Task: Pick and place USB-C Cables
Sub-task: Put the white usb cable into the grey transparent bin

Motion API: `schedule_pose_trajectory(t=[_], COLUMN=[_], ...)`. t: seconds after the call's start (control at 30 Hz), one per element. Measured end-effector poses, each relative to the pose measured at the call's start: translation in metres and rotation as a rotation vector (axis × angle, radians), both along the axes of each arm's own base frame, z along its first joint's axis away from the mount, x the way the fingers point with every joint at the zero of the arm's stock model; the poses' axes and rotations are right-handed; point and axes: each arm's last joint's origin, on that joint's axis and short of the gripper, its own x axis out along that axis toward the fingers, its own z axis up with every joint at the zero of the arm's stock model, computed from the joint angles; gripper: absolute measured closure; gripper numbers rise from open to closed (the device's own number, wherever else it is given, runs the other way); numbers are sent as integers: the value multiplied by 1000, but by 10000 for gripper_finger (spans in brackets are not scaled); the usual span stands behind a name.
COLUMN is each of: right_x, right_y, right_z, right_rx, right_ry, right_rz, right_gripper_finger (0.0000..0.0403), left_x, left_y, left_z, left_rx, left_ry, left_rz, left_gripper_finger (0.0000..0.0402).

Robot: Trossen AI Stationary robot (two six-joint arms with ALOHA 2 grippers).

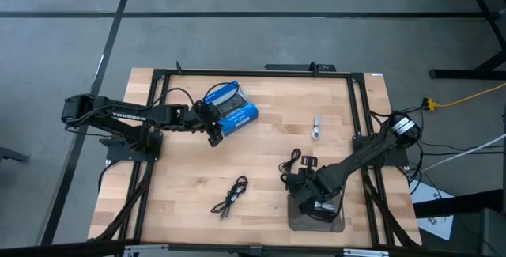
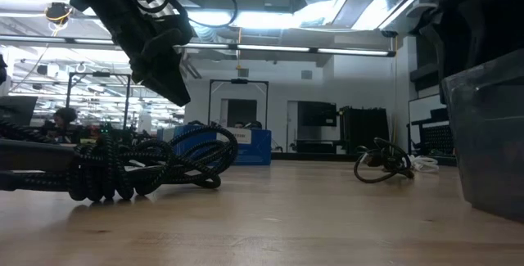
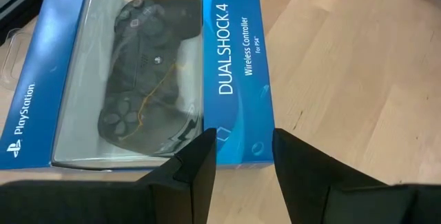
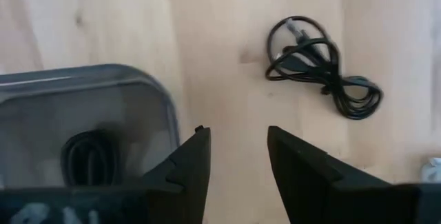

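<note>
three usb-c cables lie loose on the pale wooden table (image 1: 190,154): a black coiled bundle (image 1: 231,196) near the front, another black coil (image 4: 324,69) just beside the grey clear plastic bin (image 4: 83,124), and a short silver one (image 1: 316,126) further back. the right gripper (image 4: 238,158) hangs half open and empty over the bin rim, where one dark cable (image 4: 86,158) already lies. the left gripper (image 3: 241,158), also open and empty, is at the blue controller box (image 3: 238,65), so it may catch the box instead of a cable.
</note>
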Motion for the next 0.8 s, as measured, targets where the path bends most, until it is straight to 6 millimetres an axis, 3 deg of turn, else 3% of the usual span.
schedule_pose_trajectory(t=[0.1, 0.23, 0.37, 0.5, 0.63, 0.8], right_x=[-1, 3, 0, -13, -16, -21], right_y=[-4, -24, -58, -100, -136, -171], right_z=[1, 3, 11, 21, 16, -10], right_rx=[-81, -240, -402, -531, -444, -277], right_ry=[-26, -82, -55, 78, 104, 41], right_rz=[-24, -143, -367, -620, -773, -826], right_gripper_finger=[254, 254, 254, 254, 254, 254], left_x=[0, 0, 0, 0, 0, 0], left_y=[0, 0, 0, 0, 0, 0], left_z=[0, 0, 0, 0, 0, 0], left_rx=[0, 0, 0, 0, 8, 11], left_ry=[0, 0, 0, 1, 2, 2], left_rz=[0, 0, 0, 0, 13, 17], left_gripper_finger=[266, 266, 266, 266, 266, 266])
